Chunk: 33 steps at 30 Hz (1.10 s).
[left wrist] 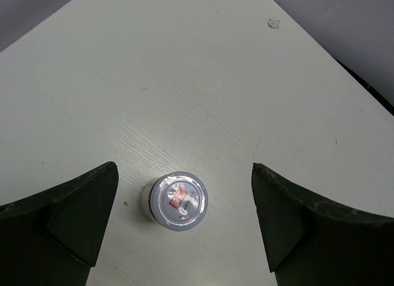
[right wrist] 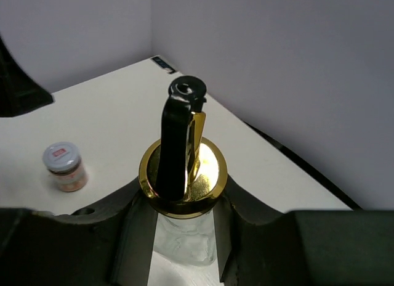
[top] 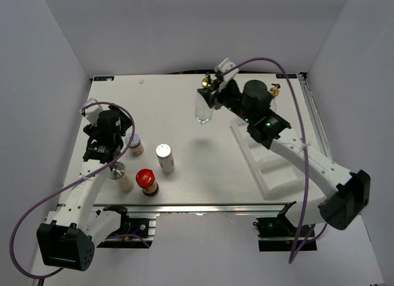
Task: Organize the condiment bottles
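My right gripper [top: 211,96] is shut on the neck of a tall clear glass bottle [top: 202,110] with a gold-black pourer [right wrist: 183,151] and holds it above the table at the back middle. In the right wrist view the right gripper [right wrist: 183,219] clamps just under the gold collar. A second glass bottle [top: 274,90] stands behind the right arm. My left gripper [top: 123,141] is open above the small white-lidded jar [top: 135,144]; in the left wrist view the jar [left wrist: 179,200] lies below and between the spread fingers [left wrist: 80,212]. Two silver-capped shakers [top: 164,157] [top: 120,175] and a red-lidded jar [top: 146,181] stand near the front left.
A white compartmented tray [top: 271,172] lies on the right side of the table under the right arm. Grey walls close in the back and both sides. The small jar also shows in the right wrist view [right wrist: 63,166].
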### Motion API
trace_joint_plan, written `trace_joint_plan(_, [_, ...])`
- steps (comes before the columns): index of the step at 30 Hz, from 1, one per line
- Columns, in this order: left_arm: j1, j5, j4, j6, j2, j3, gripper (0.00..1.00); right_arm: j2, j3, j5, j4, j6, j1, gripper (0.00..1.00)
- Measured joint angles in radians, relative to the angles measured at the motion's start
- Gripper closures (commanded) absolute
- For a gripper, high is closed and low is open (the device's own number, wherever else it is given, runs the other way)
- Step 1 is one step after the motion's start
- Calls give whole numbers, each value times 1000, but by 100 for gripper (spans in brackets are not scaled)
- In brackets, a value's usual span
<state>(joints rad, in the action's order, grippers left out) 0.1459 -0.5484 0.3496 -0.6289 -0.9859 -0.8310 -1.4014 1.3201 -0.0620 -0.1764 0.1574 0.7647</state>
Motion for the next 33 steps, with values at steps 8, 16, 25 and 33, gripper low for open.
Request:
trace_joint_plan(8, [0, 10, -3, 11, -22, 0, 2, 157, -114, 20, 63, 5, -235, 100])
trace_joint_plan(16, [0, 16, -15, 20, -21, 0, 2, 126, -166, -19, 142, 18, -369, 100])
trace_joint_plan(25, [0, 45, -35, 38, -21, 3, 2, 60, -174, -31, 155, 63, -429, 100])
trace_joint_plan(33, [0, 56, -43, 42, -22, 5, 2, 53, -238, -63, 127, 60, -455, 99])
